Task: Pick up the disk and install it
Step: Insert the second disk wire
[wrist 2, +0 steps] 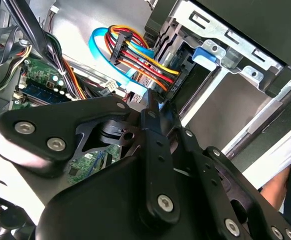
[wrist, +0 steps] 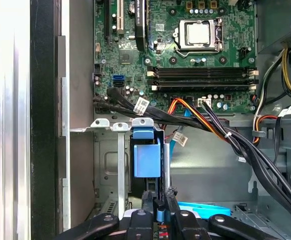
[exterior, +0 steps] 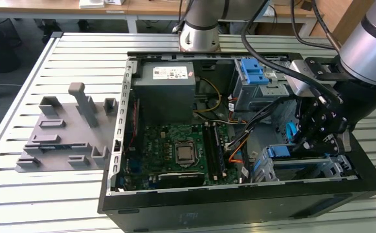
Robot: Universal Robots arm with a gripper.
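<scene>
— Scanning from the exterior view's left: grey holder (exterior: 68, 136) is sitting on the worktop (exterior: 19, 194), then the open computer case (exterior: 120, 145). Where's the disk?

— The disk (wrist: 147, 157) is standing edge-up in its metal bay (wrist: 108, 160) — likely being seated. The hand (wrist: 159, 212) is pinching its blue edge, clenched on it.

This looks like a robotics lab or a test workshop. In the middle of the exterior view an open desktop computer case (exterior: 239, 194) lies on a slatted aluminium worktable (exterior: 45, 194). A grey plastic fixture (exterior: 65, 131) stands at the left of the frame. Wooden desks (exterior: 142, 7) run along the top edge, and a robot arm base (exterior: 201, 29) is mounted at the top centre.
</scene>
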